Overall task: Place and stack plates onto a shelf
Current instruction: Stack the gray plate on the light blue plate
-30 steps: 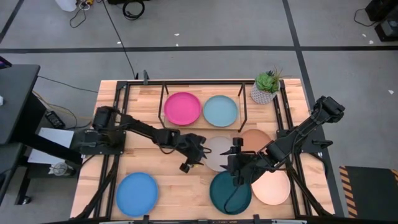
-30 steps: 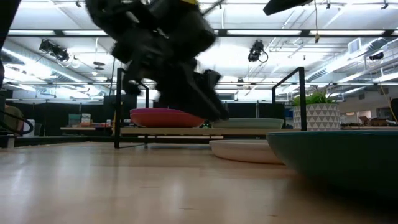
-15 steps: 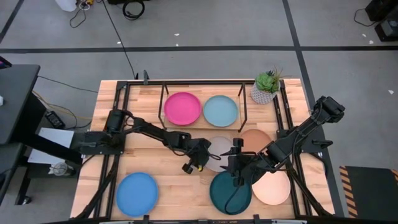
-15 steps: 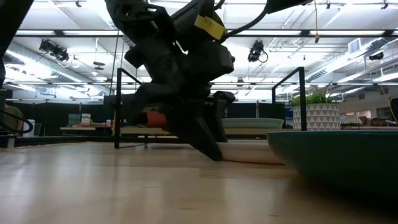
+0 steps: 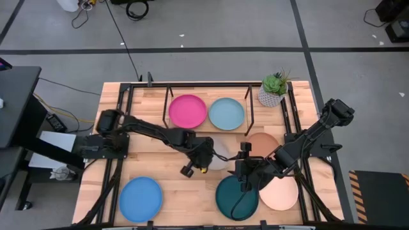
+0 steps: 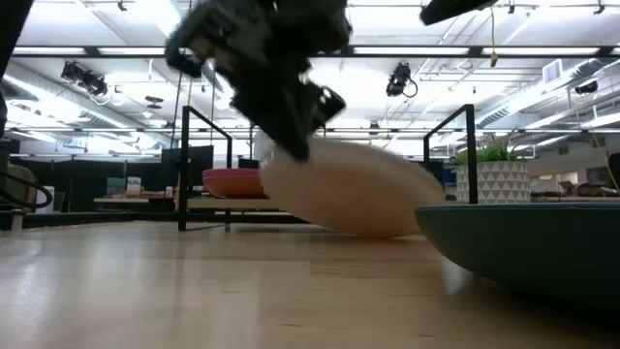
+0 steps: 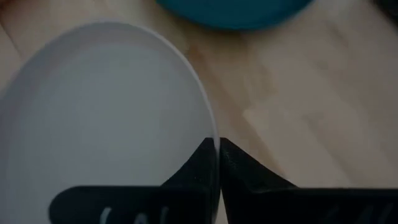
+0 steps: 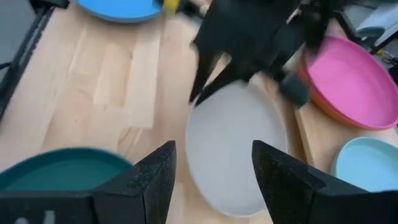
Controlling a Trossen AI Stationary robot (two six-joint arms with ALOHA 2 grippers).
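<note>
The light grey plate (image 5: 219,153) sits tilted at mid table, with my left gripper (image 5: 202,160) shut on its left rim. On the shelf (image 5: 249,114) at the far side lie a magenta plate (image 5: 188,110), stacked on an orange one (image 8: 303,87), and a pale aqua plate (image 5: 227,113). My right gripper (image 5: 246,177) hovers open over the far rim of the dark teal plate (image 5: 236,198), holding nothing. Flat on the table lie the terracotta (image 5: 262,140), cream-peach (image 5: 279,193) and blue (image 5: 140,198) plates. My left gripper pinches the grey plate's rim (image 7: 214,135) between its two fingers, one on the upper face and one beneath. The fingers come slanting down from the table's left. The held side is raised (image 6: 276,160), and the plate slopes down to its right edge (image 6: 387,231) near the table.
A potted plant (image 5: 273,89) stands at the far right corner beside the shelf. Black rails (image 5: 121,128) run along the table's left and right sides. Bare wood (image 5: 153,163) lies between the blue plate and the shelf.
My left gripper has reached to the grey plate's left rim, shut on it and risen. The plate, flat on the table a second ago, now stands tilted with its left side lifted and its right side low.
</note>
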